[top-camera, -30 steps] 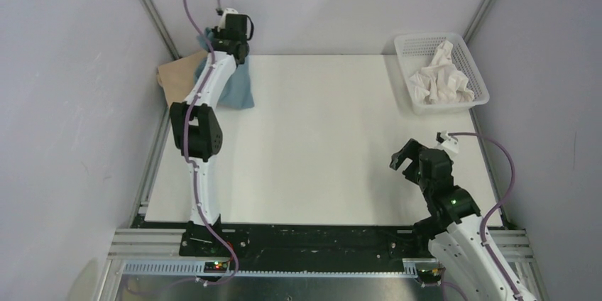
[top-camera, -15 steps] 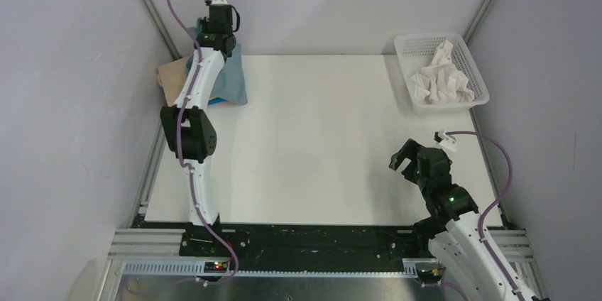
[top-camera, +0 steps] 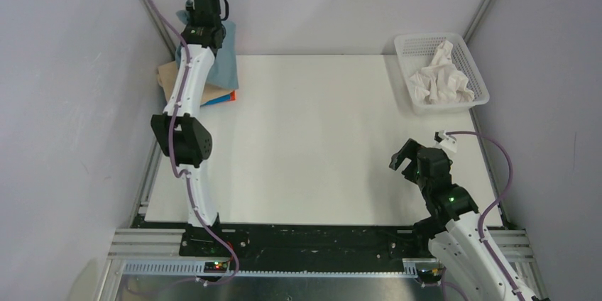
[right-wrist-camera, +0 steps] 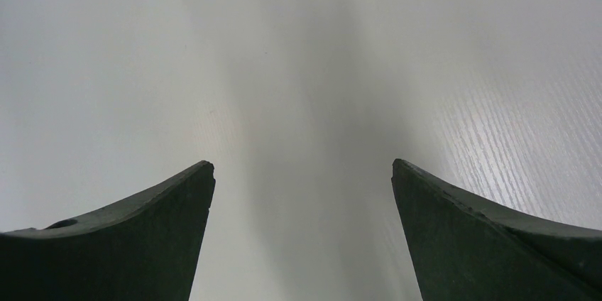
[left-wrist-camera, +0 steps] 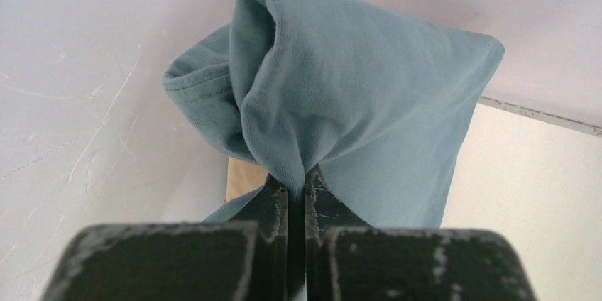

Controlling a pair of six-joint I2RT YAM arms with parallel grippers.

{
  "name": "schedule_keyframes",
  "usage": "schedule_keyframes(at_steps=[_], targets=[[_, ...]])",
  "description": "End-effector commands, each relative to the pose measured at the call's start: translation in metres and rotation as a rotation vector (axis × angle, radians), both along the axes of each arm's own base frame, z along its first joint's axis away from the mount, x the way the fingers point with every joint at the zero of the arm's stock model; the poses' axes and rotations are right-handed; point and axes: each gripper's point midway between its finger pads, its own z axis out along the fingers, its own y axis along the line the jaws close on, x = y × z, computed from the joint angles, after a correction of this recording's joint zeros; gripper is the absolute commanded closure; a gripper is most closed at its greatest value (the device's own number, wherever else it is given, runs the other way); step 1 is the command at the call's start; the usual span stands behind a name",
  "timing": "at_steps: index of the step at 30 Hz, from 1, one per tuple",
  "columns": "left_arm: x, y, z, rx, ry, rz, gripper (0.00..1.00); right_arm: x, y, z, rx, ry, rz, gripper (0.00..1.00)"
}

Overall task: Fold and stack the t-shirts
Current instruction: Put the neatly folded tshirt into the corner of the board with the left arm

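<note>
At the upper left, the left claw [left-wrist-camera: 294, 191] pinches the blue-grey t-shirt [left-wrist-camera: 355, 102] tight; it should lower it flat onto the stack of t-shirts [top-camera: 213, 94], while the right claw [right-wrist-camera: 302, 237] waits wide open.

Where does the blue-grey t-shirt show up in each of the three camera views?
Top external: blue-grey t-shirt hangs at the table's far left corner, pinched by the left pincer.
Left wrist: fills the centre, bunched between the shut fingers.
Right wrist: not in it.
Shared landmark: the tan shirt beneath it, visible in the top and left wrist views.
</note>
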Motion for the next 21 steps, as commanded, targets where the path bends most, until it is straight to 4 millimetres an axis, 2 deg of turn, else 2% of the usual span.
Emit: schedule_keyframes(at_steps=[1, 7, 10, 13, 15, 19, 21], targets=[[-0.005, 0.020, 0.042, -0.036, -0.135, 0.042, 1.00, 0.005, -0.004, 0.006, -0.015, -0.032, -0.017, 0.01], [0.001, 0.038, 0.006, -0.079, -0.078, 0.048, 1.00, 0.004, -0.004, 0.006, -0.014, -0.033, -0.018, 0.00], [0.005, 0.060, -0.014, -0.089, -0.041, 0.070, 1.00, 0.004, -0.005, 0.007, -0.019, -0.036, -0.025, 0.00], [0.011, 0.067, -0.034, -0.121, -0.017, 0.063, 1.00, 0.005, -0.005, 0.008, -0.017, -0.041, -0.031, 0.01], [0.015, 0.081, -0.051, -0.136, 0.002, 0.086, 1.00, 0.005, -0.006, 0.007, -0.023, -0.040, -0.037, 0.01], [0.023, 0.099, -0.074, -0.145, 0.028, 0.102, 1.00, 0.007, -0.010, 0.006, -0.037, -0.038, -0.064, 0.01], [0.024, 0.109, -0.082, -0.131, 0.041, 0.128, 0.95, 0.008, -0.010, 0.008, -0.038, -0.045, -0.065, 0.01]])
